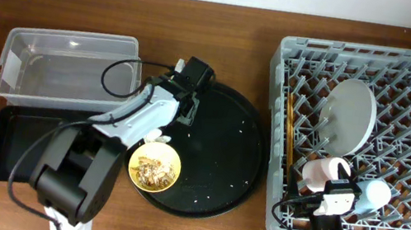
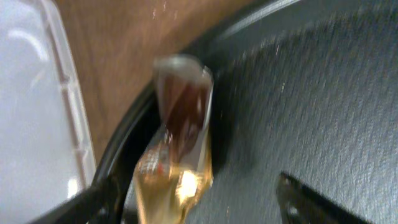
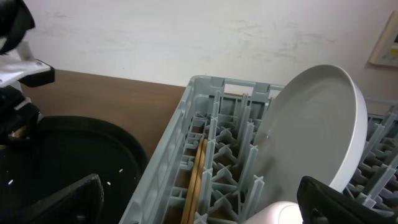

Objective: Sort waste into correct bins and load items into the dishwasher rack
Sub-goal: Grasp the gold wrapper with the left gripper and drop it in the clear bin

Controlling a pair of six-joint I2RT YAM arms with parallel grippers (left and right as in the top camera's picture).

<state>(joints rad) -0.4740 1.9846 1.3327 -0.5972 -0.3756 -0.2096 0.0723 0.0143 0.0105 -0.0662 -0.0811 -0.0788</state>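
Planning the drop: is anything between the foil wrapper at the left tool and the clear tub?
No object does. Only the round black tray's rim and bare table lie between the foil wrapper and the clear tub, though the arm's own cable loops over the tub's right end.

Left arm (image 1: pixel 137 114): white shell, black base (looping cable).

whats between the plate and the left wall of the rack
The chopsticks lie there, lengthwise on the floor of the rack among the pegs, left of the upright plate. Both the overhead and right wrist views show it.
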